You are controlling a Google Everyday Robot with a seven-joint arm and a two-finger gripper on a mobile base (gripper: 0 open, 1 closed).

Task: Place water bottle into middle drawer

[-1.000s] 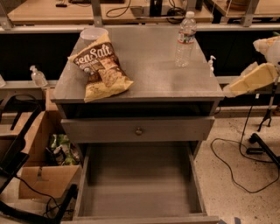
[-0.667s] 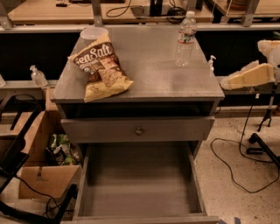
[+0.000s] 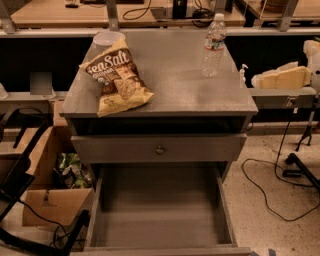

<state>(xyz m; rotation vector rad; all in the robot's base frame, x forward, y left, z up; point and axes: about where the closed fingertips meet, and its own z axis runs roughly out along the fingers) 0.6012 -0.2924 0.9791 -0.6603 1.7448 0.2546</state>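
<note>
Water bottle (image 3: pixel 214 45) is upright on the tabletop (image 3: pixel 175 80), near the right rear corner: clear ribbed body, white cap, pale label band with red on it. Nothing touches it. The middle drawer (image 3: pixel 160 215) is pulled all the way out at the bottom of the cabinet, showing a plain grey floor and low side walls with nothing lying in it. It sits well below the bottle and forward of it. Right above it is a flat drawer front (image 3: pixel 125 149) with a small round knob (image 3: pixel 160 149), closed, and there's a dark open gap between that front and the tabletop. The hand (image 3: pixel 262 80) is off to the right of the cabinet, past the tabletop's right edge. It's a pale cream wedge with its tip pointing left toward the cabinet, clear of the bottle and holding nothing I can see. Can't tell whether it is apart or together from this angle. A tiny pump-top dispenser bottle (image 3: pixel 243 74) stands between the cabinet edge and the hand's tip. On the left half of the tabletop a "Sea Salt" chip bag (image 3: pixel 117 77) lies flat and angled, with a clear plastic cup (image 3: pixel 107 40) just behind it. A wooden desk (image 3: pixel 60 15) runs across the back. An open cardboard box (image 3: pixel 50 205) sits on the floor to the left of the cabinet, and black cables (image 3: pixel 270 192) loop on the floor to the right.
</note>
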